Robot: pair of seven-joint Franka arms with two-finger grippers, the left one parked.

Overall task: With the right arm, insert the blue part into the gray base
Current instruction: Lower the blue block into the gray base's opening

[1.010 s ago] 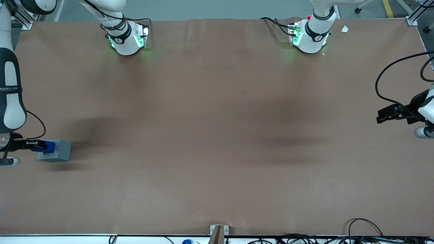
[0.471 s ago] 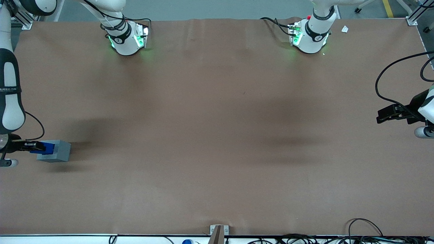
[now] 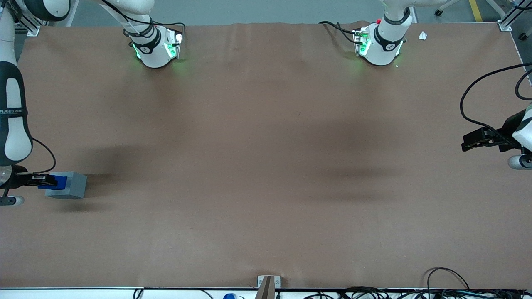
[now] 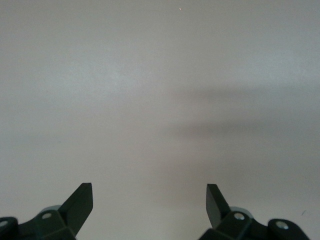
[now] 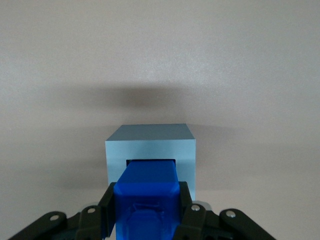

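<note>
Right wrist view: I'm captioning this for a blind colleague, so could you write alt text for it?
The pincer grips a blue part whose front end sits in the square recess of a gray base. The base hangs above a plain table and casts a soft shadow.

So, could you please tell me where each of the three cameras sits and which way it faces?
Front view: high at the table's near edge, looking down its length at both arm bases; the right arm shows, its hand shut on the blue part at the gray base.
Right wrist view: on the working wrist, looking along the fingers at blue part entering base.
Left wrist view: on the parked wrist, facing bare table.
Front and right wrist views share part and base.
</note>
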